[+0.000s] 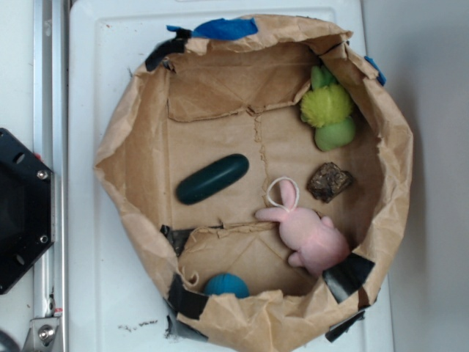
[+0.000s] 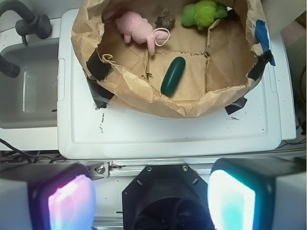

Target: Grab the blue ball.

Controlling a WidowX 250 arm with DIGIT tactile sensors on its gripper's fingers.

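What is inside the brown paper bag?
The paper bag holds a blue ball, partly covered by the near wall, a dark teal capsule, a pink bunny, a green plush toy and a brown lump. Anything beneath them is hidden.

I see a white plastic tabletop (image 1: 95, 88) with a raised rim and rounded corners. 1 thing sits directly on it: a round enclosure of crumpled brown paper (image 1: 128, 147), its walls standing up and folded inward, patched with black tape (image 1: 187, 301) and blue tape (image 1: 223, 28) along the rim. The enclosure covers most of the surface. In the wrist view, a bare white strip (image 2: 168, 132) of the tabletop shows in front of the paper wall (image 2: 144, 98), marked with a few small dark scuffs (image 2: 103, 127) near the left side.
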